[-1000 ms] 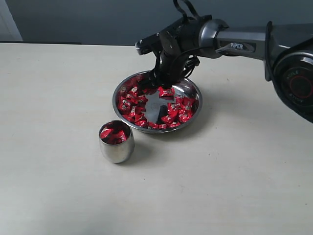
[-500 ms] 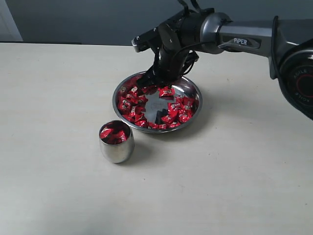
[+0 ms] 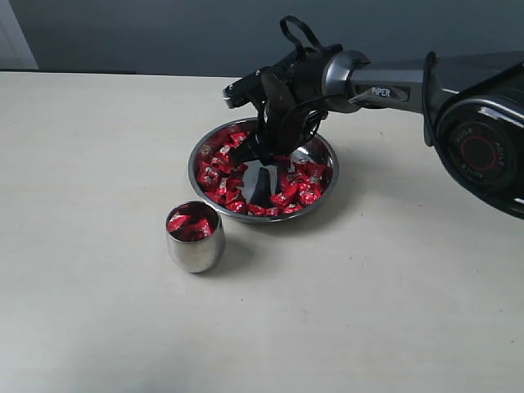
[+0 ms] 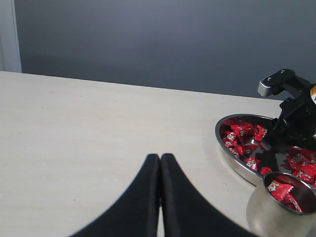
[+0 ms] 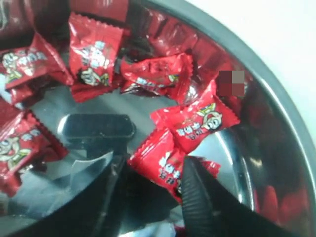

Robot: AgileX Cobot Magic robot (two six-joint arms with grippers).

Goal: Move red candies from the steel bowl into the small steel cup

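Observation:
The steel bowl (image 3: 264, 218) sits mid-table with many red candies (image 3: 216, 169) ringed round its bare middle. My right gripper (image 3: 260, 155) reaches down into the bowl near its middle. In the right wrist view its jaws (image 5: 154, 163) stand open just over the bowl floor, with one red candy (image 5: 167, 157) lying between them, close to one ribbed finger (image 5: 197, 192). The small steel cup (image 3: 196, 247) stands in front of the bowl to the left, with red candies (image 3: 190, 223) inside. My left gripper (image 4: 160, 157) is shut and empty, above bare table left of the bowl.
The light tabletop (image 3: 98, 164) spreads wide on every side of bowl and cup. A dark wall (image 3: 123, 33) runs behind the table's far edge. The right arm's links (image 3: 458, 90) stretch in from the right above the table.
The right gripper has dropped lower into the bowl among the candies. Its jaws have opened. Bowl, cup and left gripper have not moved.

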